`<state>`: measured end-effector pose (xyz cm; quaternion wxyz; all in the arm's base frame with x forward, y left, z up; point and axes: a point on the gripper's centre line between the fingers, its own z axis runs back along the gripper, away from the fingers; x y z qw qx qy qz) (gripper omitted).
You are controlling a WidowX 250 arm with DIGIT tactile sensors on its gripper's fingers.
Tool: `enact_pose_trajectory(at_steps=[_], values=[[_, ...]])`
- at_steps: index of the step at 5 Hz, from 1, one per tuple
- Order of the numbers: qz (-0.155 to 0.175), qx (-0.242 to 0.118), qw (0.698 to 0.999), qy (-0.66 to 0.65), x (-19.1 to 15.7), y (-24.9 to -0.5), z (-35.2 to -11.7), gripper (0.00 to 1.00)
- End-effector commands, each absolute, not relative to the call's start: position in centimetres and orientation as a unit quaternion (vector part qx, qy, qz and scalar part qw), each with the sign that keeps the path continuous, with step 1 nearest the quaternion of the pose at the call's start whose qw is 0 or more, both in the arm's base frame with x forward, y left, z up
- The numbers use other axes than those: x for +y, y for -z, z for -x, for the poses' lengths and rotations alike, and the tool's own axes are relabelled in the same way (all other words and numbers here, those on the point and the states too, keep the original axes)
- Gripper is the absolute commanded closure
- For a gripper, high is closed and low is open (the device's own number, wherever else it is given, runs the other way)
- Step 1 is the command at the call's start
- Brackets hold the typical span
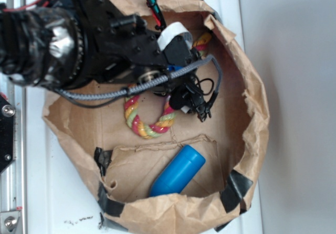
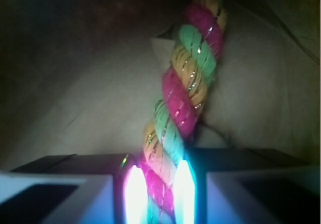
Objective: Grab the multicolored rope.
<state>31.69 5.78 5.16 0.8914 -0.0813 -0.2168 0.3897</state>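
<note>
The multicolored rope (image 1: 143, 127), a thick twist of red, yellow and pale green, lies bent in a U on the floor of a brown paper bag (image 1: 258, 118). My black gripper (image 1: 181, 96) reaches down into the bag over the rope's right arm and hides that part of it. In the wrist view the rope (image 2: 188, 83) runs up from between my glowing fingers (image 2: 134, 196). The gripper (image 2: 159, 196) is shut on it, with a pad pressed against each side. The rope's far end shows near the bag's back wall.
A smooth blue cylinder (image 1: 178, 171) lies in the front part of the bag, below the rope. My grey braided cable (image 1: 131, 89) hangs across the bag above the rope. The bag's crumpled walls, patched with black tape (image 1: 233, 189), ring the working space.
</note>
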Motion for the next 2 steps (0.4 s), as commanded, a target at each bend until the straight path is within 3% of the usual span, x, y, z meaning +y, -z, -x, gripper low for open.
enact_pose_trajectory(at_steps=[1, 2], values=[[0.161, -0.228, 0.884, -0.376, 6.1, -15.1, -30.6, 1.0], [0.176, -0.209, 0.883, -0.382, 6.4, -16.9, -30.6, 1.0]])
